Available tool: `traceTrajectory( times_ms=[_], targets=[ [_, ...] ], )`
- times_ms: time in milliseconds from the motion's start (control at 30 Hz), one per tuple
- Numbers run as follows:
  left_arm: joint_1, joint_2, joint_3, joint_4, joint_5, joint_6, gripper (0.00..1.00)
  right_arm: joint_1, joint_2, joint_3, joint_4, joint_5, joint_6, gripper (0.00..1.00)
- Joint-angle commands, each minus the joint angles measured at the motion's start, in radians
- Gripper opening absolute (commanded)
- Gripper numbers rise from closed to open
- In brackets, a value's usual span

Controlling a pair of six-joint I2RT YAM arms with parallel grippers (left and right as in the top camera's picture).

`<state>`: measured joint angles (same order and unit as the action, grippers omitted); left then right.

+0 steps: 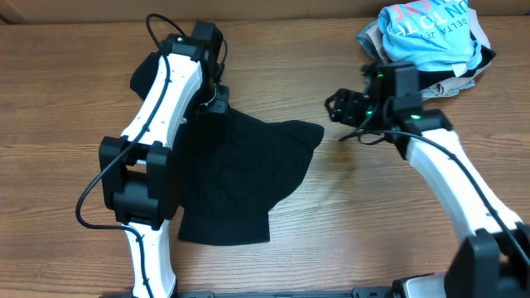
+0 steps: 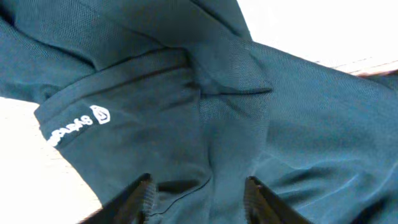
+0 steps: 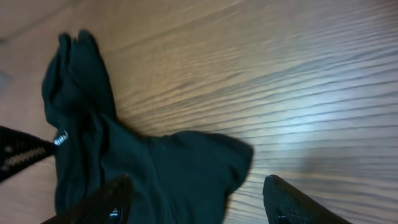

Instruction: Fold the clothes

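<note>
At far left, left gripper (image 2: 199, 186) down over black garment (image 1: 240, 178), jaws part-way apart above bunched cloth near white logo (image 2: 78, 124); cannot tell if pinching. Garment crumpled left of centre on wooden table (image 1: 373, 223). Right gripper (image 3: 199, 199) wide, empty, just right of cloth edge. Far right, heaped light blue T-shirt (image 1: 431, 33).

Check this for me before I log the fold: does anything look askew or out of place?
The black garment lies crumpled and lopsided, one rumpled flap jutting toward the right hand. A heap of other clothes sits at the table's far right corner.
</note>
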<state>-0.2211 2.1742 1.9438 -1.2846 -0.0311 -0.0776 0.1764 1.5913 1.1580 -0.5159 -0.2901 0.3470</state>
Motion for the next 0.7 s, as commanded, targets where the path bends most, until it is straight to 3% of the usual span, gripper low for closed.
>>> traceTrajectory(
  times_ms=[0,300,667],
  targets=[
    [-0.005,-0.001,-0.003,0.005,0.016,0.015,0.42,0.029,0.071,0.027,0.025,0.027,-0.006,0.70],
    [0.011,0.011,-0.098,0.083,-0.028,0.010,0.37,0.071,0.213,0.027,0.115,0.028,-0.090,0.67],
    [0.026,0.014,-0.176,0.254,-0.028,0.011,0.34,0.071,0.240,0.027,0.118,0.043,-0.093,0.68]
  ],
)
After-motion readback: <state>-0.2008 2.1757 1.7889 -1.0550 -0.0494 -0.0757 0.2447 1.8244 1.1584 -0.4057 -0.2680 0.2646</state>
